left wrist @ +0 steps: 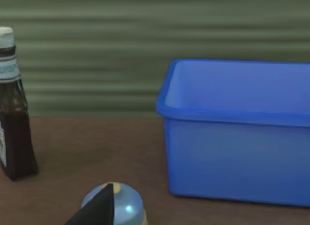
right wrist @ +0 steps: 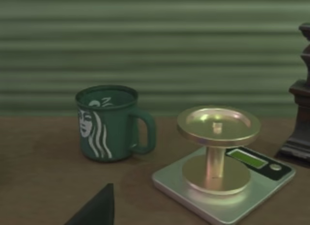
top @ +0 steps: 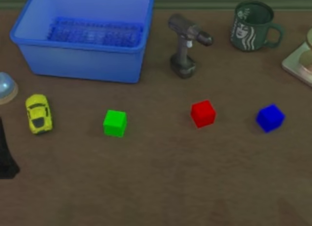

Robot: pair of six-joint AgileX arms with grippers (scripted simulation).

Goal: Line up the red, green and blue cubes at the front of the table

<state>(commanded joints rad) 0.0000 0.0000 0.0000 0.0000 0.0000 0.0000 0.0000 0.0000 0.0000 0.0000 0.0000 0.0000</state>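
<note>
The green cube (top: 115, 123), red cube (top: 203, 113) and blue cube (top: 270, 118) sit well apart in a rough row across mid-tabletop (top: 161, 187). My left gripper (top: 7, 155) hangs at the left edge; I cannot tell its grip. The mug (top: 252, 26) bears a white siren logo, no readable writing.

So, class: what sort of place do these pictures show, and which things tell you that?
Probably a simulated tabletop test bench, not a real room: a brown table carrying unrelated props, such as a cordless drill, a kitchen scale and a yellow toy car.

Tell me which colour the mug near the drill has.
Dark green with a white logo; the right wrist view shows it best.
</note>
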